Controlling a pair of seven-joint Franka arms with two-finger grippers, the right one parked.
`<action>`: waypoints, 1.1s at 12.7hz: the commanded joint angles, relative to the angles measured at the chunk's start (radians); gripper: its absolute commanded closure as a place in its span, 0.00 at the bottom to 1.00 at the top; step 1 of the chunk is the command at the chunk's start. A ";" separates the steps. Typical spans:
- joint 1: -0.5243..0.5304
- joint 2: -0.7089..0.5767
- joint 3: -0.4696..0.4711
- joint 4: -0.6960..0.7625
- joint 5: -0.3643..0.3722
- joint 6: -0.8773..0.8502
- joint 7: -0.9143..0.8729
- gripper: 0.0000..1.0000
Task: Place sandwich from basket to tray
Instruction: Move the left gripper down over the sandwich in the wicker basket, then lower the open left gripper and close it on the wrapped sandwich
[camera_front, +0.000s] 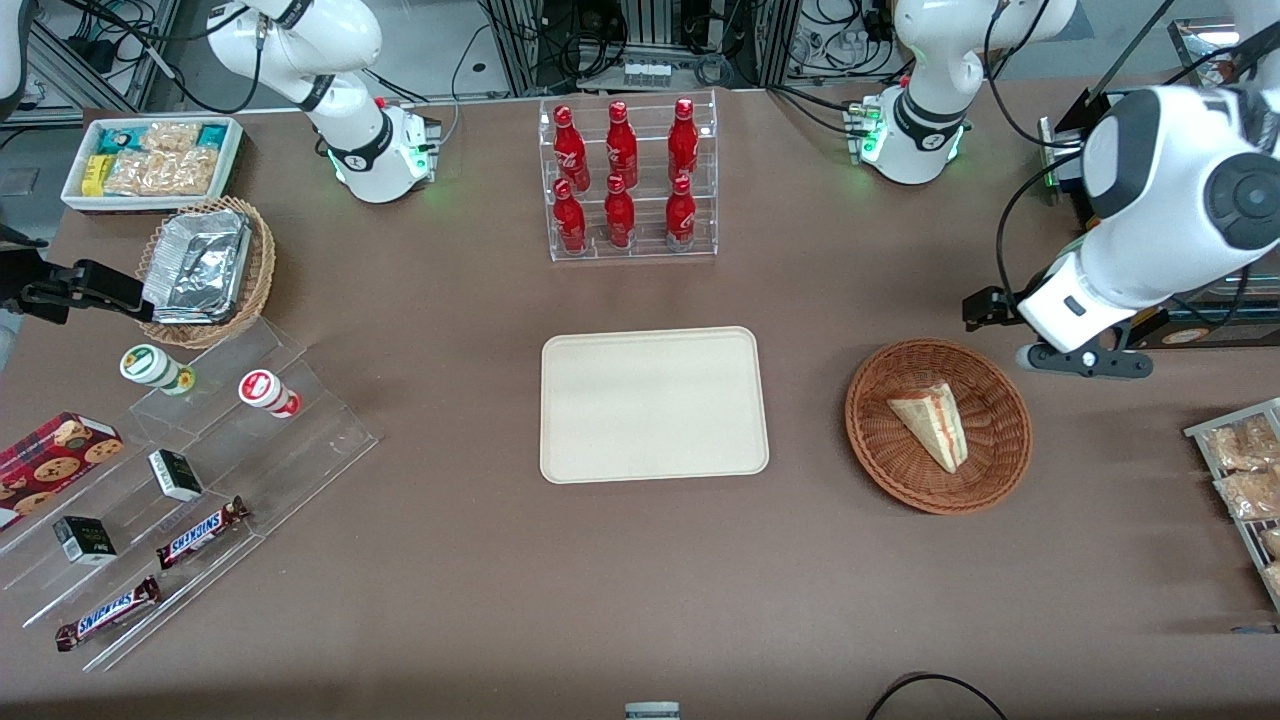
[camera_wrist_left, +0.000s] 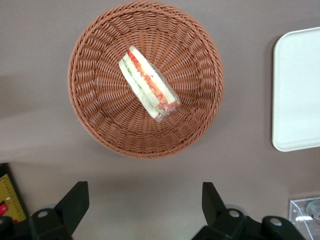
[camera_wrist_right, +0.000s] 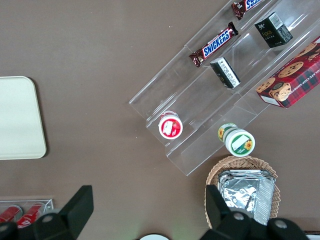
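Nearest the front camera, toward the parked arm's end of the desk (camera_front: 480, 560), two Snickers bars (camera_front: 200, 532) lie on a clear stepped display stand (camera_front: 300, 440) with small dark boxes and a cookie box (camera_front: 50, 465). Farther from the camera, the cream tray (camera_front: 655, 405) sits flat mid-desk with nothing on it. Beside it, toward the working arm's end, stands the reddish-brown wicker basket (camera_front: 938, 425), apart from the tray. The sandwich (camera_front: 932, 424) lies in the middle of the basket, a wrapped wedge with red and green filling along its cut edge. The left arm's hand (camera_wrist_left: 145, 205) hovers above the desk just farther from the camera than the basket, its two fingers (camera_wrist_left: 75, 202) spread wide and pinching nothing, well clear of the sandwich. Farthest from the camera, six red cola bottles (camera_front: 622, 175) stand in a clear rack.
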 joint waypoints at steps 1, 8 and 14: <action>0.002 -0.009 -0.003 -0.072 0.015 0.099 -0.003 0.00; -0.001 0.049 -0.005 -0.205 0.054 0.421 -0.266 0.00; -0.002 0.133 -0.006 -0.209 0.052 0.504 -0.691 0.00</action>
